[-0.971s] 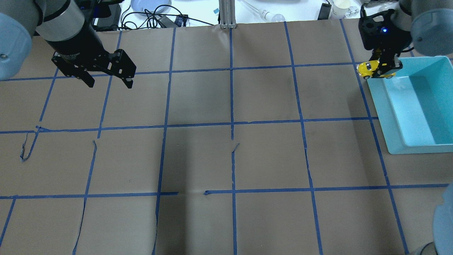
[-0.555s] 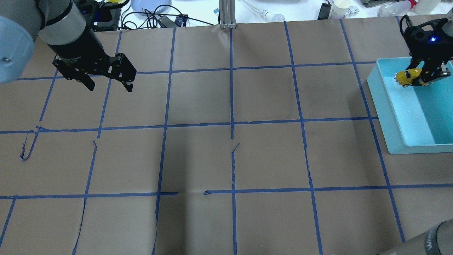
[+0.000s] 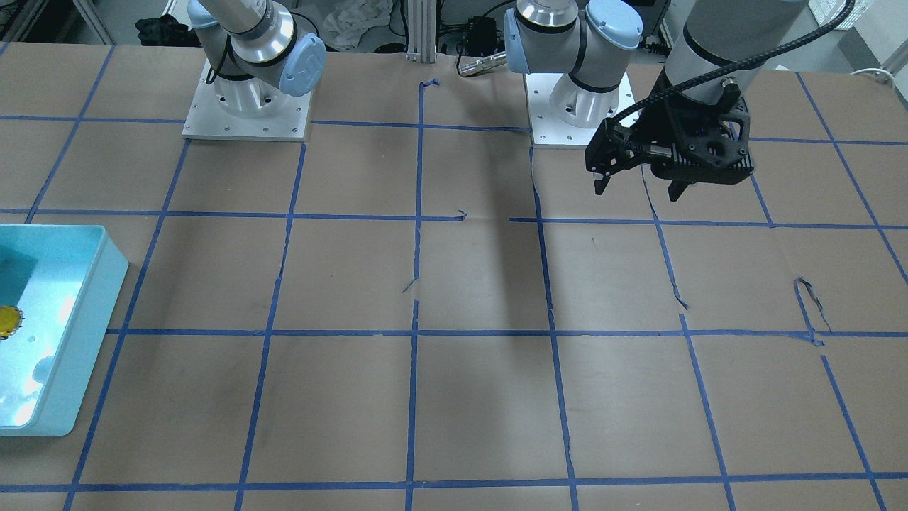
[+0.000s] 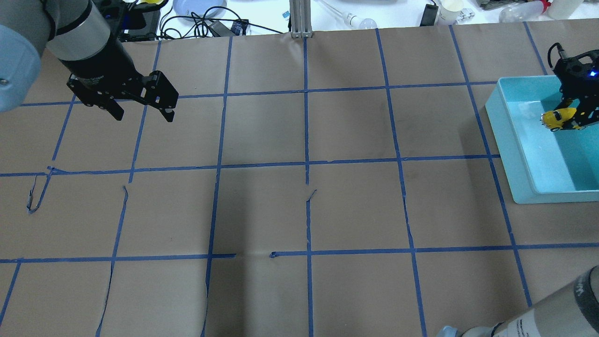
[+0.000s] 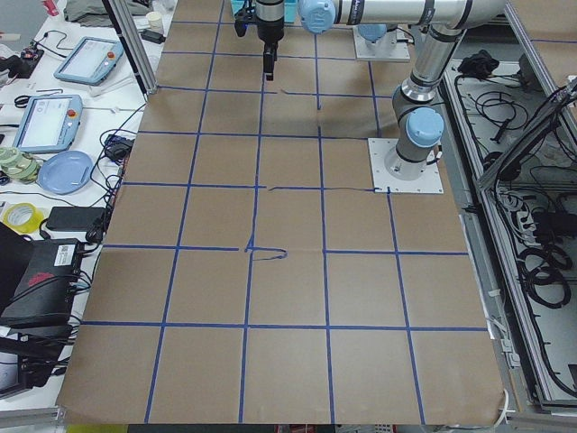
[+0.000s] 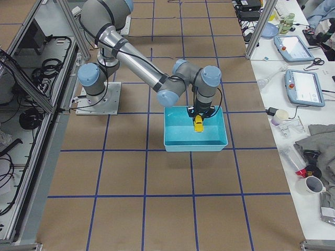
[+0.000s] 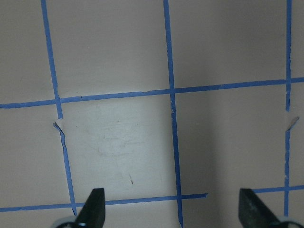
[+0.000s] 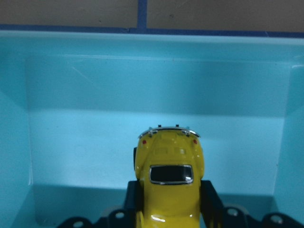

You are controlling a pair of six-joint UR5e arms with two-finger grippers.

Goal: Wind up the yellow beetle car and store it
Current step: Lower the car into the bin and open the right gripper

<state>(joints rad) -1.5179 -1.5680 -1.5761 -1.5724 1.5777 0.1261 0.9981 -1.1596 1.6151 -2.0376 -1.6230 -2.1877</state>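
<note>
The yellow beetle car (image 4: 557, 119) is held in my right gripper (image 4: 568, 122), which is shut on it inside the opening of the teal bin (image 4: 507, 140) at the table's right end. In the right wrist view the car (image 8: 168, 185) sits between the two black fingers (image 8: 210, 199) with the bin's floor beneath it. I cannot tell whether it touches the floor. The car also shows at the front view's left edge (image 3: 8, 321) and in the right side view (image 6: 199, 124). My left gripper (image 4: 144, 116) is open and empty above the paper at far left.
Brown paper with a blue tape grid, torn in places (image 4: 309, 194), covers the table. Cables, a blue plate (image 4: 199, 7) and a metal post (image 4: 299, 18) lie along the far edge. The arm bases (image 3: 248, 106) stand at the robot's side.
My right gripper has carried the car from beside the bin's far left corner to the right, over the rim and down into the bin's opening. The left gripper has barely moved.
</note>
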